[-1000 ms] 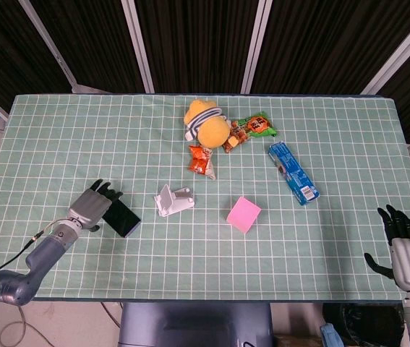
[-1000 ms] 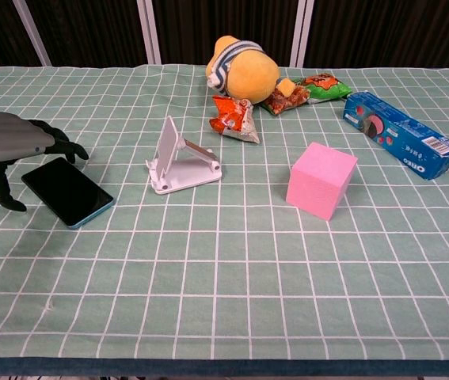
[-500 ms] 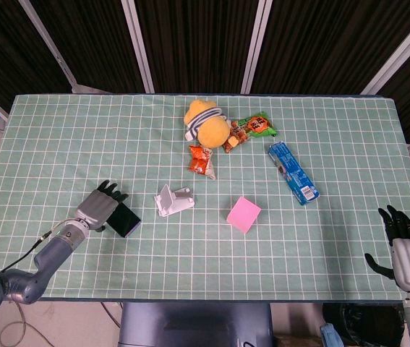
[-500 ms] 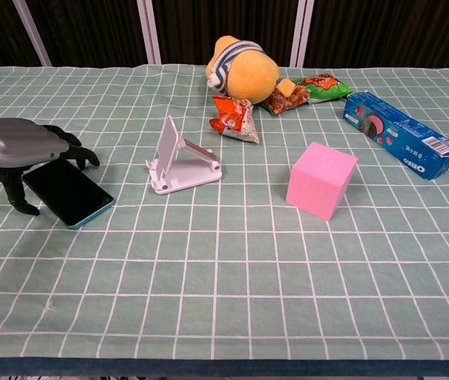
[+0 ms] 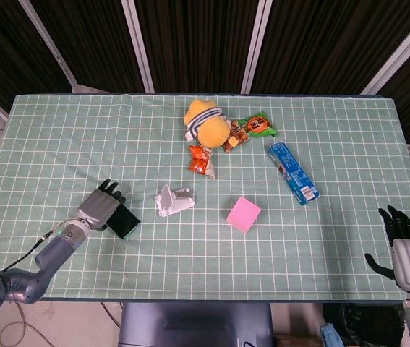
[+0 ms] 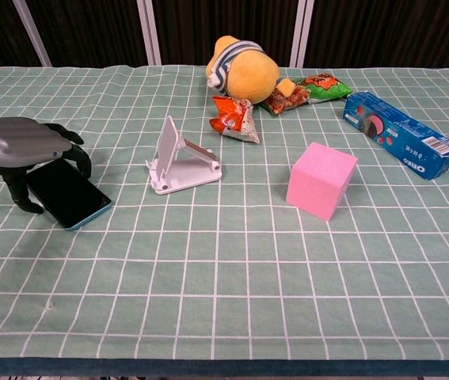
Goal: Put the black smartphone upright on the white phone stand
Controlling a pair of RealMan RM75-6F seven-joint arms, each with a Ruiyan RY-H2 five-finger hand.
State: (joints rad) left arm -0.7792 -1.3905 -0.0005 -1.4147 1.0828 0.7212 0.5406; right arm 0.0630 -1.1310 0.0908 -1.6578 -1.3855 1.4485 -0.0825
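Black smartphone (image 6: 69, 196) lies flat on the checked tablecloth (image 6: 232, 269), directly beneath and just in front of the left hand (image 6: 26, 149), its near end sticking out past the fingertips toward the table's middle. Its long axis runs diagonally, from under the palm out toward the near right as the chest camera sees it. The white phone stand (image 6: 181, 161) sits a short way off to that hand's right, with open cloth between it and the phone; its back plate leans up and its lip faces left, toward the phone.

That left hand is much the nearer one. It arches over the phone's far end, palm down, fingers curled down over the far long edge and the thumb planted on the cloth at the near side, so it seems to straddle the width of the phone. I can't tell from either view whether the fingers actually press the edges or merely frame them; the phone is not lifted. The forearm comes in low from the left front corner.

The right hand (image 5: 407, 253) hangs off the table's right front corner, fingers spread and holding nothing, well apart from everything.

Getting the phone up will likely mean closing across its short width, then turning it upright before carrying it right to the stand.
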